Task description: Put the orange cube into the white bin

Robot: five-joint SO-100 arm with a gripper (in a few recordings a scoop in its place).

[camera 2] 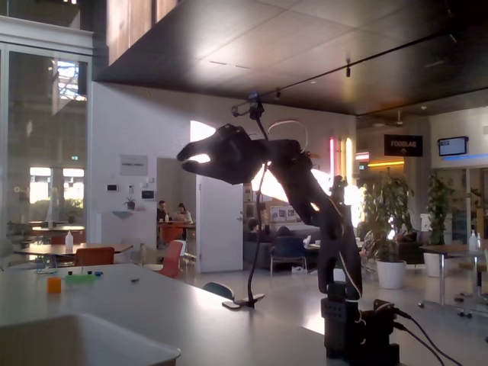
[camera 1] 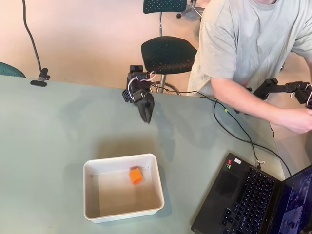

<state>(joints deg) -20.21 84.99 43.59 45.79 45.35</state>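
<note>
The orange cube (camera 1: pixel 135 175) lies inside the white bin (camera 1: pixel 92 168), near the far wall and right of the middle. In the fixed view the bin's rim (camera 2: pixel 114 335) shows at the bottom left and hides what is inside. My black gripper (camera 1: pixel 147 117) hangs in the air above the table beyond the bin, well apart from the cube. In the fixed view the gripper (camera 2: pixel 185 158) is raised high and points left. Its fingertips meet and hold nothing.
An open laptop (camera 1: pixel 248 200) sits at the right front, with black cables (camera 1: pixel 229 126) running across the table. A person (camera 1: pixel 243 44) sits behind the table's right side. A clamp stand (camera 1: pixel 40 78) is at the back left. A small orange box (camera 2: pixel 53 284) rests far off.
</note>
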